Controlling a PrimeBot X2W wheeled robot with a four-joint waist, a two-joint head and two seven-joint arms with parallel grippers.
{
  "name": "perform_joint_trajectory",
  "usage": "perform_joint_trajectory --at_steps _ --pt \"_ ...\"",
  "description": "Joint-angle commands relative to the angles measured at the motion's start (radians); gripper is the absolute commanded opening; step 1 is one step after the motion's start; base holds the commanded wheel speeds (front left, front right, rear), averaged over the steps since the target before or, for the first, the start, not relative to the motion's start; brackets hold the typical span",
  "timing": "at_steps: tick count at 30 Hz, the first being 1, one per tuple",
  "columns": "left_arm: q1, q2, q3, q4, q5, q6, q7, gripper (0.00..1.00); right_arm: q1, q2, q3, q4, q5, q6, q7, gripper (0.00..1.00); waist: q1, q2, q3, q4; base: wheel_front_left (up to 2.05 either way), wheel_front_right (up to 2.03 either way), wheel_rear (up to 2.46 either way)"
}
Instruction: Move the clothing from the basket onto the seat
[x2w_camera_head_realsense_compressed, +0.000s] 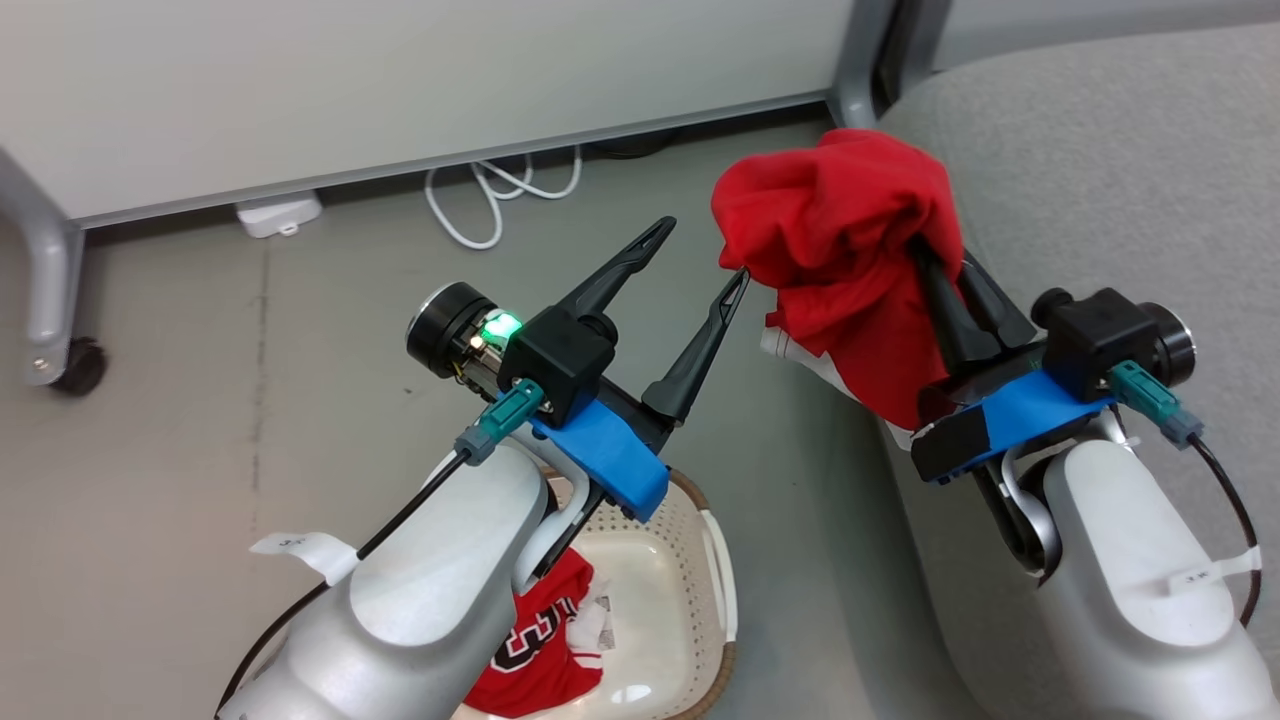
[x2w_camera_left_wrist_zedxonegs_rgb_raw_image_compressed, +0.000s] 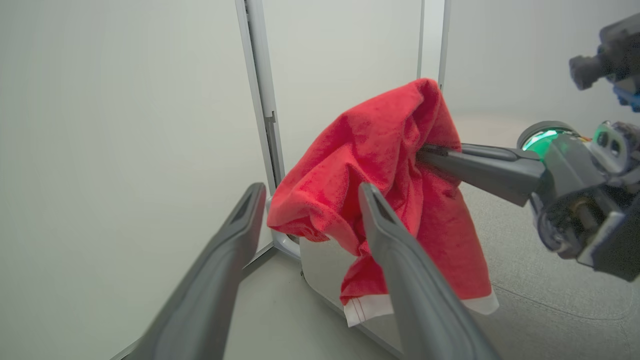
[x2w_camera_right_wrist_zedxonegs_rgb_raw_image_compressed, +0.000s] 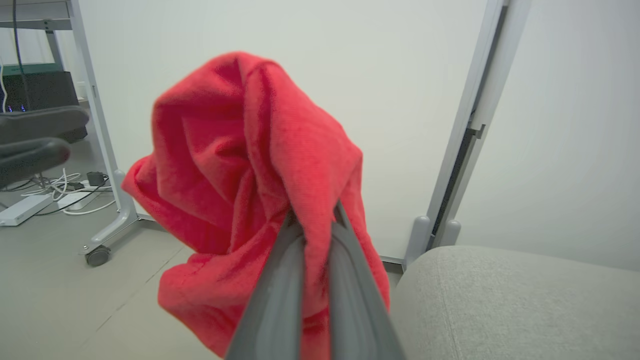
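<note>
The seat (x2w_camera_head_realsense_compressed: 1100, 150) filled the right side of the head view from the upper right corner down. The basket (x2w_camera_head_realsense_compressed: 715, 560) sat on the floor at the bottom centre, partly under the left forearm. In it lay the clothing with white panels and black marks (x2w_camera_head_realsense_compressed: 540, 640), not yet moved.

The plain red garment (x2w_camera_head_realsense_compressed: 830, 230) hung bunched in the upper centre-right of the head view, at the seat's left border. Most of its bulk was over that edge rather than over the cushion's middle, and its white hem trailed downward. The right gripper (x2w_camera_head_realsense_compressed: 940, 280) was clamped on it, fingers buried in the folds, the cloth draped up over the tips and down both sides.

The move likely turned on this: the cushion's open surface lay to the right of the held garment in that view, so the carry needed to go further right before letting go.

The left gripper (x2w_camera_head_realsense_compressed: 703, 250) stood spread wide and empty, one fingertip just beside the cloth's left edge; whether it touched, I could not tell. That arm was the nearer one to the basket.
</note>
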Motion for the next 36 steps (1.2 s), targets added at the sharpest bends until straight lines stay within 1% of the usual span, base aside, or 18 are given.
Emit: perform_joint_trajectory --at_steps 1,12,22,29,36 --pt "0.004 0.004 0.007 -0.003 0.006 -0.004 -0.002 1.0 0.013 0.004 -0.008 -0.013 -0.006 0.0 -0.003 0.0 -0.0001 0.0 0.019 -0.034 0.0 0.0 0.0" --pt "0.005 0.007 0.011 -0.006 0.043 -0.014 -0.003 1.0 0.123 0.026 -0.122 -0.136 -0.027 0.0 -0.003 0.0 -0.0001 0.0 0.048 -0.159 0.0 0.0 0.0" --pt "0.008 0.0 -0.001 0.005 0.06 -0.026 -0.003 1.0 0.232 0.062 -0.202 -0.21 -0.034 0.0 -0.003 0.0 -0.0001 0.0 0.056 -0.248 0.0 0.0 0.0" --pt "0.002 -0.004 -0.005 0.01 0.066 -0.03 -0.003 1.0 0.261 0.082 -0.213 -0.227 -0.034 0.0 -0.003 0.0 -0.0001 0.0 0.059 -0.281 0.0 0.0 0.0" --pt "-0.001 -0.005 -0.008 0.01 0.072 -0.033 -0.003 1.0 0.275 0.092 -0.21 -0.245 -0.039 0.0 -0.003 0.0 -0.0001 0.0 0.058 -0.282 0.0 0.0 0.0"
